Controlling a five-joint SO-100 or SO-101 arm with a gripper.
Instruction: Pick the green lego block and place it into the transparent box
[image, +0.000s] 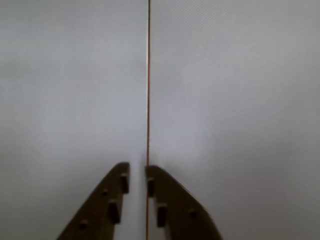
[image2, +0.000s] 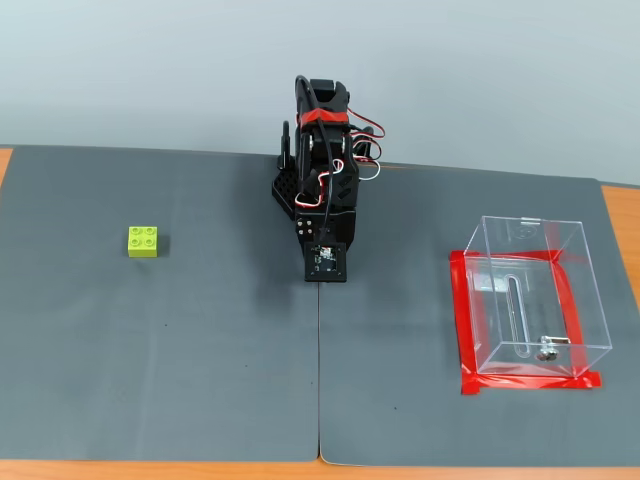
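Matt grey mat (image2: 150, 350) over my wood counter (image2: 620, 215); glossy plastic green lego block (image2: 144, 241); clear glossy transparent box (image2: 530, 290).

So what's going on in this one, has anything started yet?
Not really. The arm sits folded at the back of the grey mat, its pincer nearly shut and empty over the seam between the mat halves. In the fixed view, the green lego block lies untouched far to the left, and the transparent box, ringed with red tape, stands on the right with no block inside.

claw (image: 137, 172): base cut off by wrist view's bottom edge | fixed view: fingertips hidden under arm
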